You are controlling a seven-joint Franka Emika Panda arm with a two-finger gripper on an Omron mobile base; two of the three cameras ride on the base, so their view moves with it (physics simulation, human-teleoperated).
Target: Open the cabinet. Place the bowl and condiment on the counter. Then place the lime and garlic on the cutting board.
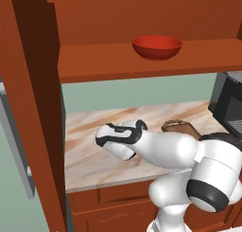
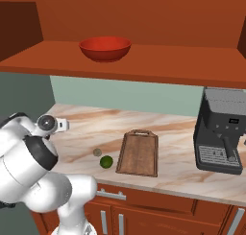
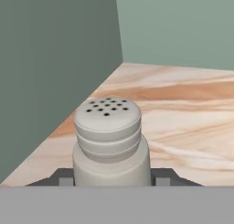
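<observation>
While I am holding the condiment low in the centre of the hand view, my claw is sitting closed against both sides of its base, with the veined tabletop spreading behind it toward the upper right. The worry, as I judge it, is the release: the shaker is looking tall for its footprint, so if I am letting go while it is tilted or not yet resting on the surface, it could be toppling and rolling toward the grey-green wall at the left of that frame. Its body is looking smooth and whitish, with a ribbed cap dotted with small dark holes.

The bowl is sitting on the cabinet shelf in the upper middle of the right base view, glossy red, wide and shallow; reaching up for it, my arm could be knocking the shelf edge. Lower in that frame, the lime, a dark green ball, and the garlic, a dull beige lump, are lying just left of the cutting board, flat brown wood with a thin loop handle; both are round and apt to roll.
</observation>
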